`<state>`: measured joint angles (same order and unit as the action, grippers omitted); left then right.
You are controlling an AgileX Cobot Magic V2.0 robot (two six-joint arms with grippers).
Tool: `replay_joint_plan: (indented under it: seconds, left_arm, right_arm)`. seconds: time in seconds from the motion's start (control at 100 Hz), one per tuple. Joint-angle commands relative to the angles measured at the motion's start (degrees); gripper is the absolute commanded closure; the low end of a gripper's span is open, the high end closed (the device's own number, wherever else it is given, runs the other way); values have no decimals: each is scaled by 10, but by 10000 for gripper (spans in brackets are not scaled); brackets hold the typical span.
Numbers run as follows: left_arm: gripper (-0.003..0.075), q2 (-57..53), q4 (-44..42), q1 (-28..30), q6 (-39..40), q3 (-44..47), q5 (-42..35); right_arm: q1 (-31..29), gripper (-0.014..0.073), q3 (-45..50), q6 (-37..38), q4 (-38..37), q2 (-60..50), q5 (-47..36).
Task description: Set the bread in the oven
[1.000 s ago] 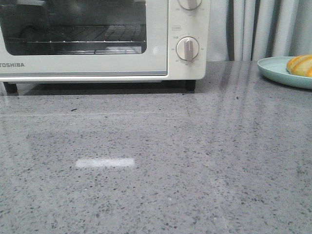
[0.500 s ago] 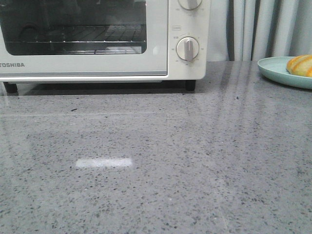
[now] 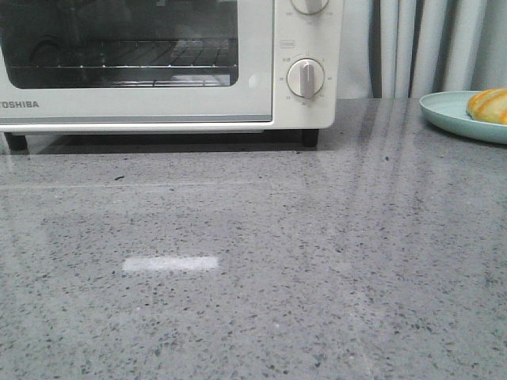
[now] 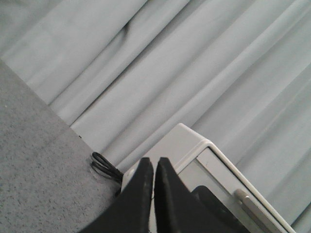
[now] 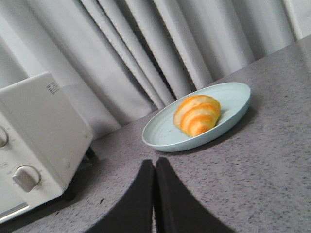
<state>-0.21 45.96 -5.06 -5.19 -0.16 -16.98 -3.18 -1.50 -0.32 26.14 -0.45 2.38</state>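
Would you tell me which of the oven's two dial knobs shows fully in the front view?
The lower knob on the oven; the upper knob is cut off by the frame's top edge.

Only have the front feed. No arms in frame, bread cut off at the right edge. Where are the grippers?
Observer: Left gripper is off the counter near the oven's far-left corner, fingers pressed together, holding nothing.
Operator: And the right?
Observer: Right gripper is also shut and empty, above the counter with the plate ahead of it.
Operator: Is the bread whole? I see only a sliver.
Observer: Yes. The right wrist view shows the bread whole, a striped crescent lying alone inside the plate.
Operator: Door handle?
Observer: The left wrist view shows a bar handle on the oven's front; the door sits shut.
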Motion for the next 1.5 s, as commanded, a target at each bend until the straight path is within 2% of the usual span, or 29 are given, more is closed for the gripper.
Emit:
replay_joint_plan:
  seconds: [0.0,0.17,0.26,0.37,0.49,0.6,0.76,0.98,1.16,1.35,1.49]
  left_arm:
    - [741,-7,-5,-1,5,-32,8]
    - [741,103,-155,-2,0,-159,202]
    - [741,201,-208,-2,-2,-240,242]
    - [741,302,-220,-13,-2,-321,228]
    - [741,388,-231,-66,-32,-395,205]
    - [741,450,-252,-131,-90,-448,204]
    - [741,539,-257,-185,-93,-507,162]
    - [741,645,-257,-187,-93,-567,130]
    - [741,700,-257,-187,-93,-581,122]
    - [741,735,-257,-187,-93,-581,145]
    - [741,745,-257,-181,-93,-581,190]
  right_arm:
    - [-3,652,-59,-15,-25,-9,0]
    - [-3,652,-174,-72,-131,56,111]
    - [-3,652,-226,-114,-144,120,130]
    - [-3,652,-261,-132,-152,201,89]
    - [-2,652,-277,-132,-151,253,40]
    - [9,652,-280,-132,-151,258,36]
    - [25,652,-280,-132,-151,260,54]
    - [27,652,-276,-132,-151,260,59]
    - [27,652,-275,-132,-151,260,68]
    - [27,652,-275,-132,-151,260,74]
    - [27,652,-275,-132,-151,260,81]
